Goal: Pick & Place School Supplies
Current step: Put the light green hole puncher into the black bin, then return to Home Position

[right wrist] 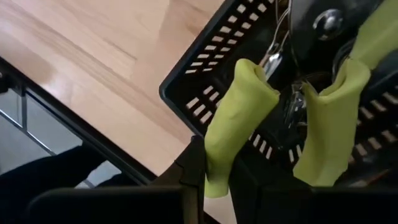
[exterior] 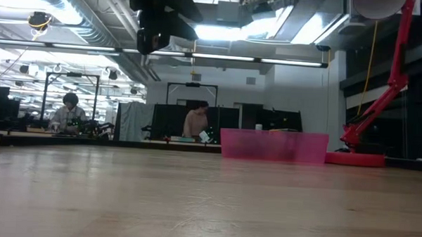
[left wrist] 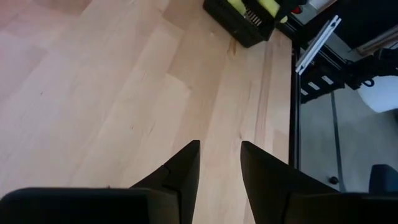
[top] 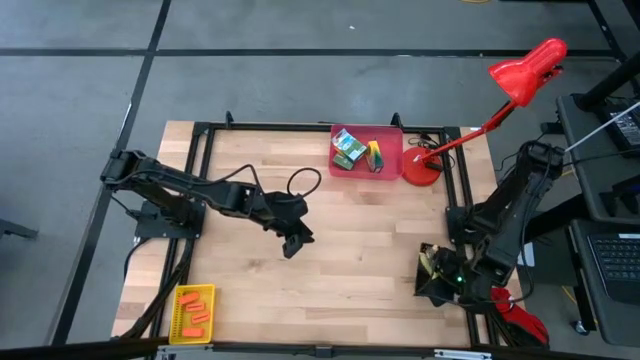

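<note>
My right gripper (top: 438,276) is down at the black bin (right wrist: 186,78) on the table's near right corner, shut on one pliers (right wrist: 292,106) with yellow-green handles. A second yellow-green handle (right wrist: 376,31) shows deeper in the bin. My left gripper (top: 295,240) hangs open above bare wood at the table's middle, with nothing between its fingers (left wrist: 186,165). Green-and-yellow crayon boxes (top: 348,148) lie in the red bin (top: 392,160) at the far edge. Orange sticks (top: 197,313) lie in the yellow bin (top: 184,294) at the near left corner. My right gripper has the free end of one pliers handle (right wrist: 217,168) between its two fingers, coming along the handle. The other handle (right wrist: 329,130) stands free beside it. The pliers' head points into the black bin; whether it rests on the bin's floor I cannot tell.
A red desk lamp's base (top: 421,170) stands right of the red bin, its arm reaching over the far right corner. A black frame rail (top: 300,128) runs round the table. Bare wood (top: 350,260) spreads between the bins. People sit far behind the table (exterior: 67,113).
</note>
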Motion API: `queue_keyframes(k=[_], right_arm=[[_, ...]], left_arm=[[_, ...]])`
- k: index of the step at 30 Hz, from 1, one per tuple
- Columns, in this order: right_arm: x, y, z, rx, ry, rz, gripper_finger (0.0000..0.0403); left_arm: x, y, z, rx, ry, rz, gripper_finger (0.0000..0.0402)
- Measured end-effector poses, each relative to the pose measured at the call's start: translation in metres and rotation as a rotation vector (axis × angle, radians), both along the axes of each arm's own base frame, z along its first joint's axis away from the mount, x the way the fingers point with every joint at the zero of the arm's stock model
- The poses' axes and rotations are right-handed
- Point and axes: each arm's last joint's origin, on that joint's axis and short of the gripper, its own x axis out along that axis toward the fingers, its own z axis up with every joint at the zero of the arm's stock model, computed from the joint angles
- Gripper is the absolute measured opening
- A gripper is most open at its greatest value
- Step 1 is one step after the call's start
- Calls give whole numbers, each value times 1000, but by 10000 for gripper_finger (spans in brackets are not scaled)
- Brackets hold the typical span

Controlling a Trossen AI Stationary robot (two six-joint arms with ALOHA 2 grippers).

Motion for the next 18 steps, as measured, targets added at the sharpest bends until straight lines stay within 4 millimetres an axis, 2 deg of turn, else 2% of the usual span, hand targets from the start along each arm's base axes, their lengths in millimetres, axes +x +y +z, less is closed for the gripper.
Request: queue_keyframes(k=[3, 7, 10, 14, 18], right_arm=[[-2, 3, -2, 9, 7, -11, 63], [-1, 5, -3, 27, 26, -8, 151], [2, 5, -2, 41, 12, -20, 193], [11, 7, 2, 60, -112, -84, 204], [30, 6, 23, -50, -457, -229, 184]], left_arm=[[0, 0, 0, -1, 0, 1, 111], [0, 0, 0, -1, 0, 1, 111], [0, 0, 0, -7, 2, 6, 109], [0, 0, 0, -15, 3, 12, 109], [0, 0, 0, -19, 4, 20, 108]])
